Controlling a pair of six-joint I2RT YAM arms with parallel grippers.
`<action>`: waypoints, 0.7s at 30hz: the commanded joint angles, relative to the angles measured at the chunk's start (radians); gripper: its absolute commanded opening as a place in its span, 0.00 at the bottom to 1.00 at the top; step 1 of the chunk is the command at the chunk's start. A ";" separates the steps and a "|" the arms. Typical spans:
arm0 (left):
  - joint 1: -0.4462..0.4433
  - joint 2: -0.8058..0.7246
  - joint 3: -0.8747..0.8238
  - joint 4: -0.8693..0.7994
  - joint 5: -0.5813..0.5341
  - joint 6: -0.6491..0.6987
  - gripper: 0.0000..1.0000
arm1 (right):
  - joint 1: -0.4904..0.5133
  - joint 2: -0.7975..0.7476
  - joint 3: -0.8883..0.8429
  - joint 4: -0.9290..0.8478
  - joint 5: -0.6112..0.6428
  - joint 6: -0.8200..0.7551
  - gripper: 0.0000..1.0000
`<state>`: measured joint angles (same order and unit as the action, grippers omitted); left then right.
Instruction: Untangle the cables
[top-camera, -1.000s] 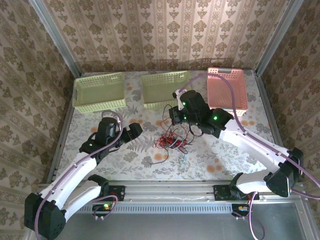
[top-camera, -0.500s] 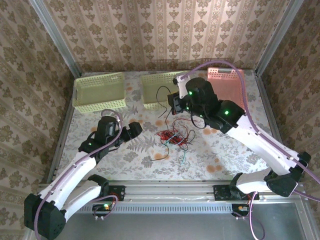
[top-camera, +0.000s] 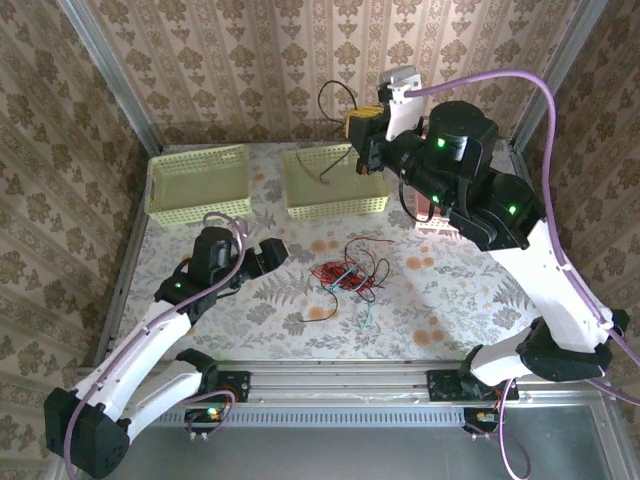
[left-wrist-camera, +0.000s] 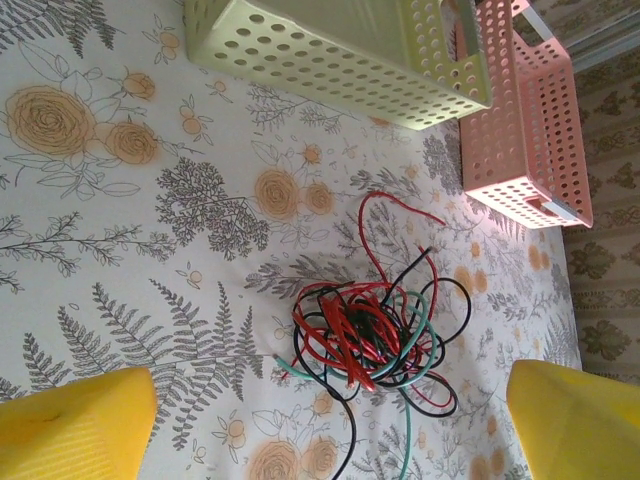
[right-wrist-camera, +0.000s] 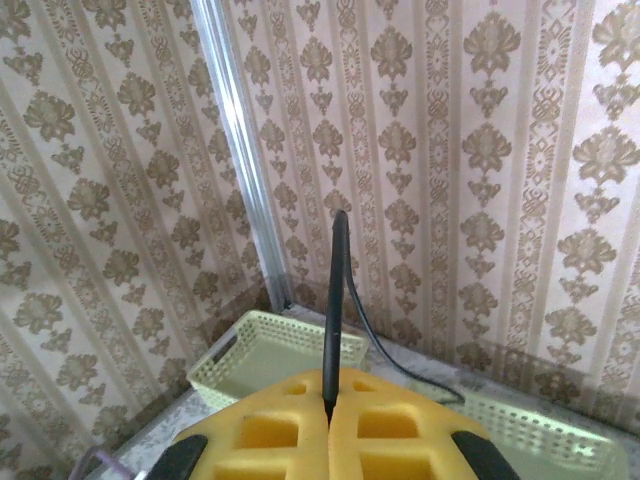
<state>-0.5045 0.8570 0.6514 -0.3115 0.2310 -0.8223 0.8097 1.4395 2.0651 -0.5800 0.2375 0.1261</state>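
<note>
Right gripper (top-camera: 362, 126), up high, pinches one black cable (right-wrist-camera: 335, 290) (tail dangling over the middle green basket (top-camera: 333, 205)). Left gripper (top-camera: 268, 256) spread wide beside the tangle (top-camera: 345, 278).

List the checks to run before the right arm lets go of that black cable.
1. Grip: right tool shut on black cable, ok.
2. Separation: black cable clear of the tangle, hanging above the middle green basket, ok.
3. Readiness: left tool open, ok.
4. Clearance: left tool apart from the tangle, ok.
5. Other cables separated: not ok, red, black and teal strands are knotted together.
</note>
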 joint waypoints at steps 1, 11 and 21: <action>-0.009 -0.031 0.029 -0.025 -0.003 0.029 0.92 | 0.000 0.055 0.016 -0.015 0.073 -0.066 0.00; -0.006 -0.111 -0.008 -0.089 -0.056 0.026 0.92 | -0.199 0.209 0.090 -0.034 0.026 0.019 0.00; -0.005 -0.130 -0.043 -0.096 -0.072 0.017 0.93 | -0.393 0.309 0.182 -0.096 0.185 0.050 0.00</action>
<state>-0.5045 0.7387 0.6277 -0.3794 0.1772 -0.8158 0.4404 1.7329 2.2147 -0.6434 0.3126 0.1802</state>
